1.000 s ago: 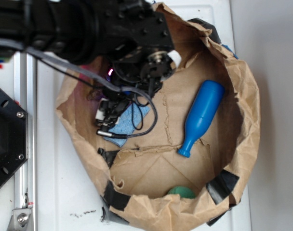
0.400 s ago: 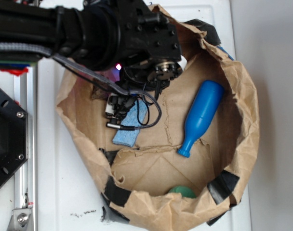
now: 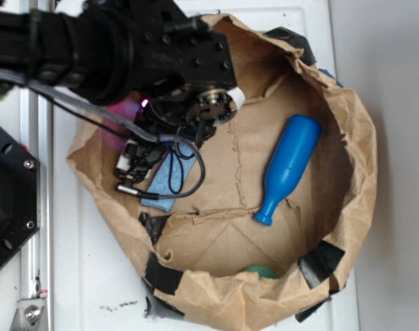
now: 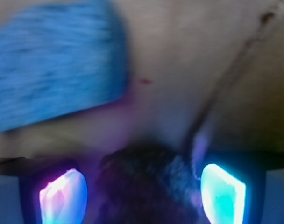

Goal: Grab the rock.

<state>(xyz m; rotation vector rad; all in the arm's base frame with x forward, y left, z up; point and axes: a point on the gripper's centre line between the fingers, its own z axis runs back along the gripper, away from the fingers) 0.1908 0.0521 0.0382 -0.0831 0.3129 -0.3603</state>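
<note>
White tabletop [image 3: 375, 138], carrying a crumpled brown paper bag [image 3: 354, 124] opened flat like a basin.

Rock [image 4: 149, 186]: dark, mottled, blurred; at 6 o'clock in your wrist view, lying between the two glowing fingertips [image 4: 62, 196]. Hidden under the arm in the exterior view.

Gripper [image 4: 142, 193]: jaws spread either side of the rock; whether they touch it, you cannot tell.

Blue sponge [image 4: 53, 60]: at 5 o'clock from the rock, apart.

Blue bottle [image 3: 287, 169]: at 3 o'clock, well apart.

Green object [image 3: 263, 271]: at 5 o'clock, partly hidden.

Rock [image 4: 149, 184] blurred, cut off at bottom edge.
</note>
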